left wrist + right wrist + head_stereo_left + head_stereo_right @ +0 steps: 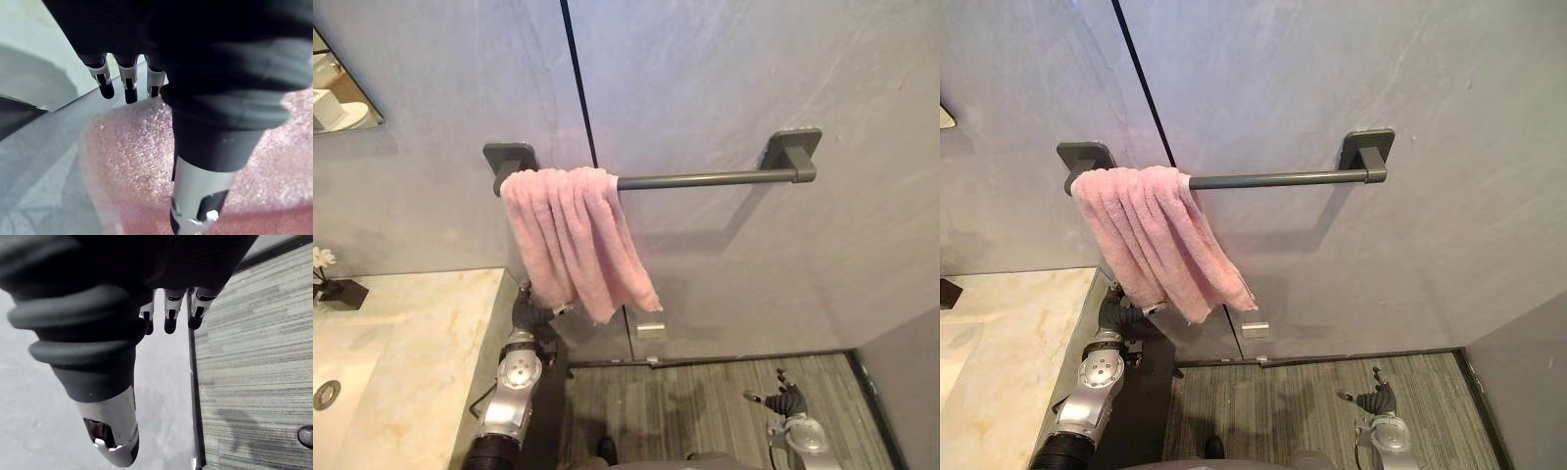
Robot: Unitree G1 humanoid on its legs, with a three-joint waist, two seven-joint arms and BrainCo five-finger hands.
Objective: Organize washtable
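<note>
A pink towel [573,240] hangs bunched over the left end of a grey wall bar [705,180]. My left hand [530,311] is raised just under the towel's lower left edge. In the left wrist view its fingers [128,81] are straight and its thumb [195,196] sticks out, with the pink towel [127,156] close beyond them and nothing gripped. I cannot tell whether the hand touches the cloth. My right hand [790,399] hangs low at the right above the floor, its fingers [168,318] relaxed and holding nothing.
A pale marble washtable [421,333] with a sink drain [326,394] lies at the lower left. A small dark vase with white flowers [337,290] stands at its back. A mirror corner [337,98] is at the upper left. A side wall [911,392] closes the right.
</note>
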